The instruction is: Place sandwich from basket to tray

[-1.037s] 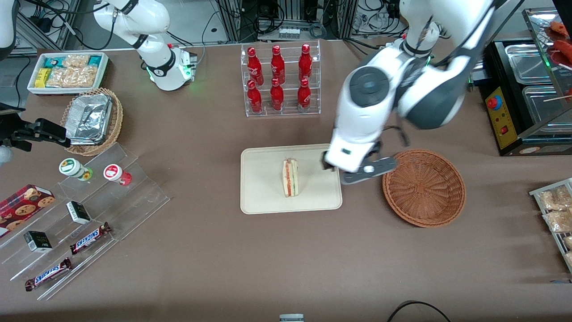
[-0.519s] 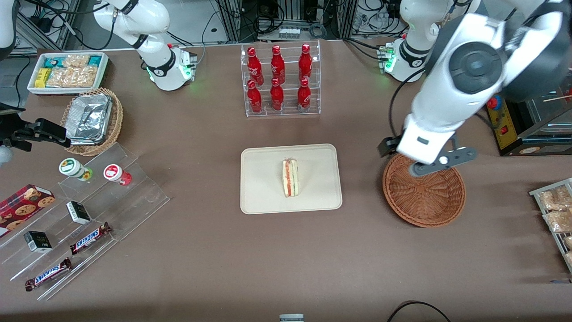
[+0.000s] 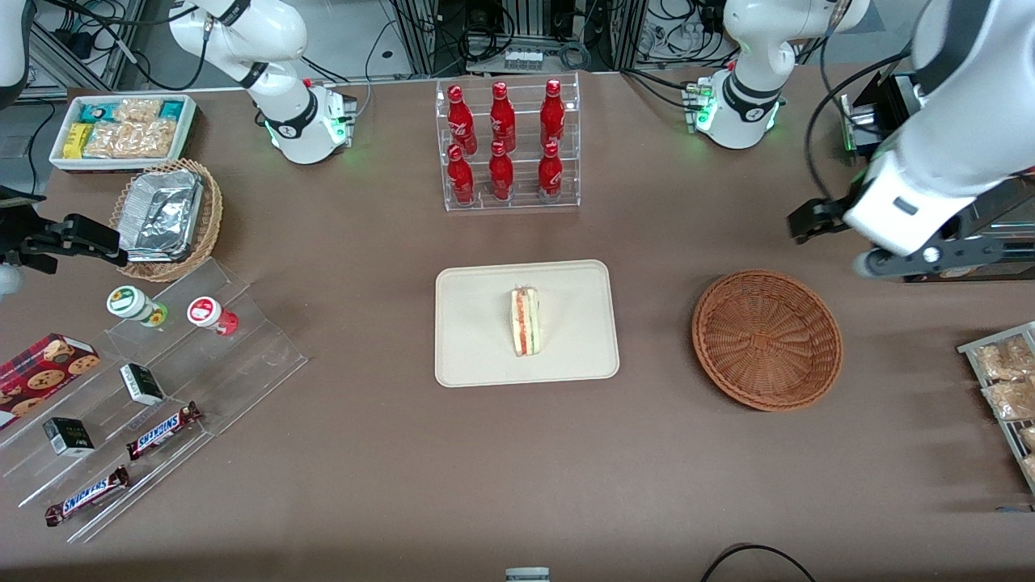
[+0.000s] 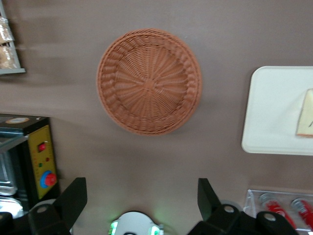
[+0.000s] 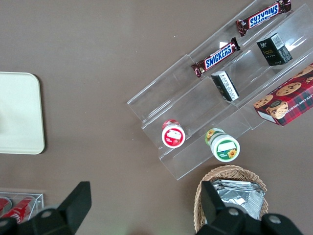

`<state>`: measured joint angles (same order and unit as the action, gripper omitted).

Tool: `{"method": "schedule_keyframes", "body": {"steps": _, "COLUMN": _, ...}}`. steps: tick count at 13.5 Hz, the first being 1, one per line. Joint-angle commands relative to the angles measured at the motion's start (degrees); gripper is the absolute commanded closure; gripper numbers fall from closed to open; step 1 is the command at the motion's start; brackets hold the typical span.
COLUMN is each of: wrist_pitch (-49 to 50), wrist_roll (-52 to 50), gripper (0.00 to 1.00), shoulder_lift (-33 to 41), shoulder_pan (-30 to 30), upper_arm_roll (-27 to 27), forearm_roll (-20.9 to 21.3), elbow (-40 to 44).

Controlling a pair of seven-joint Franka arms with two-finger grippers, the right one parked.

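Observation:
The sandwich (image 3: 525, 322) stands on its edge in the middle of the cream tray (image 3: 477, 323), its orange and green filling stripes facing up. The reddish-brown wicker basket (image 3: 766, 339) sits beside the tray toward the working arm's end, with nothing in it. My left gripper (image 3: 833, 238) hangs high above the table, past the basket's rim and farther from the front camera, near the black appliance. In the left wrist view the gripper (image 4: 141, 196) is open, its fingers (image 4: 73, 196) wide apart and holding nothing, with the basket (image 4: 149, 81), the tray (image 4: 274, 112) and the sandwich (image 4: 305, 115) all in sight.
A clear rack of red bottles (image 3: 505, 145) stands farther back than the tray. A black appliance with a red button (image 3: 914, 210) and a rack of snack bags (image 3: 1003, 380) sit at the working arm's end. Acrylic steps with candy bars (image 3: 154, 388) lie toward the parked arm's end.
The left gripper has swung away from the tray's edge, passed over the basket and reached the working arm's end of the table. The sandwich has stayed on the tray.

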<state>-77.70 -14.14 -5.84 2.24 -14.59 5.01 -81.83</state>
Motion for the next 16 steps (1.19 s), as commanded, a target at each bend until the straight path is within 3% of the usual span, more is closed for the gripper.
{"method": "schedule_keyframes", "body": {"steps": 1, "wrist_pitch": 0.18, "wrist_roll": 6.38, "gripper": 0.00, "shoulder_lift": 5.22, "shoulder_pan": -6.26, "upper_arm_roll": 9.72, "forearm_roll": -2.10, "elbow": -5.17}}
{"method": "schedule_keyframes", "body": {"steps": 3, "wrist_pitch": -0.70, "wrist_roll": 8.24, "gripper": 0.00, "shoulder_lift": 8.20, "shoulder_pan": -9.60, "upper_arm_roll": 14.31, "forearm_roll": -2.90, "elbow": -9.03}}
{"method": "schedule_keyframes", "body": {"steps": 8, "wrist_pitch": -1.67, "wrist_roll": 11.14, "gripper": 0.00, "shoulder_lift": 10.85, "shoulder_pan": -9.27, "upper_arm_roll": 15.12, "forearm_roll": -2.99, "elbow": -12.04}}
{"method": "schedule_keyframes", "body": {"steps": 16, "wrist_pitch": -1.84, "wrist_roll": 11.06, "gripper": 0.00, "shoulder_lift": 5.49, "shoulder_pan": -6.10, "upper_arm_roll": 13.89, "forearm_roll": -4.92, "elbow": -3.88}}
